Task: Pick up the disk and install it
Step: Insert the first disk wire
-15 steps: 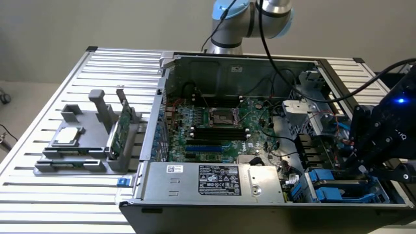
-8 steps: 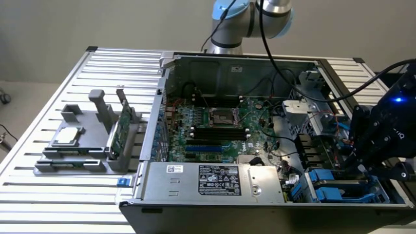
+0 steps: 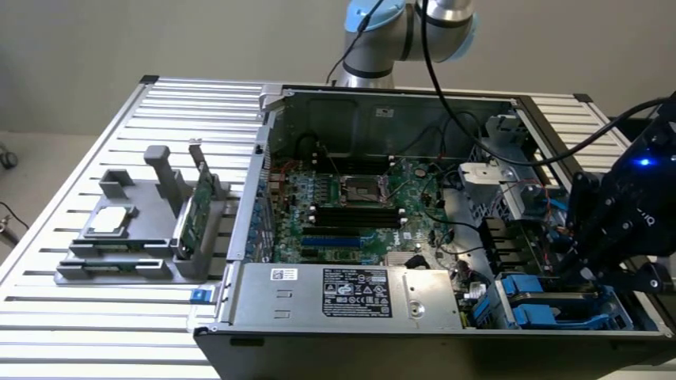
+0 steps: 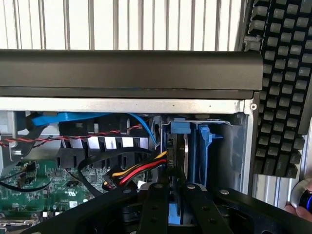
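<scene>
The disk [image 4: 187,156] stands edge-on in the drive bay at the corner of the open computer case, its metal edge framed by the blue carrier with a blue end tab [image 4: 179,127]. My gripper [image 4: 176,189] reaches down onto it, one black finger on each side of the carrier, shut on it. In the exterior view the arm's black wrist unit [image 3: 623,210] hangs over the blue drive bay [image 3: 533,305] at the case's near corner on the exterior view's right, and the fingers show there.
Red, yellow and black cables [image 4: 139,170] run close beside the disk. The case holds a motherboard [image 3: 349,206] and a power supply [image 3: 349,294]. On the slatted table a grey fixture [image 3: 116,265] carries a silver chip [image 3: 111,222] and a green card [image 3: 195,210].
</scene>
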`<state>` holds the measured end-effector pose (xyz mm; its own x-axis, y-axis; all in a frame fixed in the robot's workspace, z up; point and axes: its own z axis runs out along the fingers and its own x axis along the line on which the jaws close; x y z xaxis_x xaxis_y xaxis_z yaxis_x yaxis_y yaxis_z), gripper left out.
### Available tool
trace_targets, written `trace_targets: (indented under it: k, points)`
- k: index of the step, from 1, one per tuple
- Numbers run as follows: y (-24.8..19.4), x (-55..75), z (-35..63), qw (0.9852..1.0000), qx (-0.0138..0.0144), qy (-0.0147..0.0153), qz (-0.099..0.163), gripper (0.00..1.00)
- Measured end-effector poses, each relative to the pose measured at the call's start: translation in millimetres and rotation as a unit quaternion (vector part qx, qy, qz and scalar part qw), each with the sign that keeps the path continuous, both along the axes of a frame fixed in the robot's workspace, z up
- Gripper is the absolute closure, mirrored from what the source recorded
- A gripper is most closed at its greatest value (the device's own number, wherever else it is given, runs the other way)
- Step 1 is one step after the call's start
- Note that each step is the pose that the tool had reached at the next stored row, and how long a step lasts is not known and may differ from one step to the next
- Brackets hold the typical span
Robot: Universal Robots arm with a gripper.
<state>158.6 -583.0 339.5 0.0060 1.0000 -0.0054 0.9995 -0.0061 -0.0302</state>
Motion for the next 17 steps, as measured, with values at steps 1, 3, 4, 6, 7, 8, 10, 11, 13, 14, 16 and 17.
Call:
trace_targets:
  k: [1, 3, 4, 6, 7, 8, 10, 11, 13, 14, 16, 17]
  points:
    - [0.0, 0.1, 0.1, 1.0000, -0.0007, 0.0000, 0.000, 0.84]
    - [0.0, 0.4, -0.1, 1.0000, -0.0016, 0.0000, -0.001, 0.84]
    - [0.0, 0.6, -0.2, 1.0000, -0.0019, 0.0000, -0.001, 0.84]
    - [0.1, 0.9, -0.4, 1.0000, -0.0024, 0.0000, -0.001, 0.84]
    - [0.2, 1.0, -0.6, 1.0000, -0.0025, 0.0000, -0.002, 0.84]
    - [0.2, 1.0, -0.8, 1.0000, -0.0025, 0.0000, -0.002, 0.84]
    - [0.3, 1.1, -1.7, 1.0000, -0.0023, 0.0000, -0.002, 0.84]
    - [0.3, 1.1, -2.0, 1.0000, -0.0024, 0.0000, -0.002, 0.84]
    - [0.2, 1.1, -2.9, 1.0000, -0.0024, 0.0000, -0.002, 0.84]
    - [0.2, 1.1, -3.4, 1.0000, -0.0023, 0.0000, -0.002, 0.84]
    - [0.2, 1.2, -4.2, 1.0000, -0.0024, 0.0000, -0.002, 0.84]
    - [0.2, 1.6, -4.6, 1.0000, -0.0024, 0.0000, -0.002, 0.84]
